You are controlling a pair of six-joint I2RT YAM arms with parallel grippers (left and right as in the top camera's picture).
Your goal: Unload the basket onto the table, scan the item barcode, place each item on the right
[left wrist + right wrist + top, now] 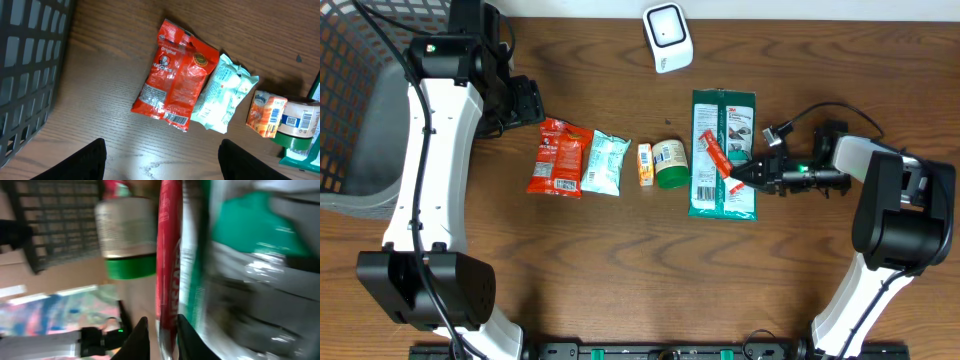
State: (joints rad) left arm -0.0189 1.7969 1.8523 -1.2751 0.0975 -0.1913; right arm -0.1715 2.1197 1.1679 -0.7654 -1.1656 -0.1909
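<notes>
From above, the right claw (pixel 738 176) is sitting at the end of the thin red stick packet (pixel 712 152) on the green wipes pack (pixel 722 110), well apart from the white scanner (pixel 667 37). At the left wrist, the left claw (pixel 162 142) is hanging wide and empty. At the right wrist, the fingers (pixel 141 332) are sitting narrow on each side of the red stick packet; I cannot tell if they are pinching it, so it may be slipping out when lifted

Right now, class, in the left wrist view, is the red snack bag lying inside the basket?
No, the red snack bag lies on the wooden table, outside the basket.
</notes>
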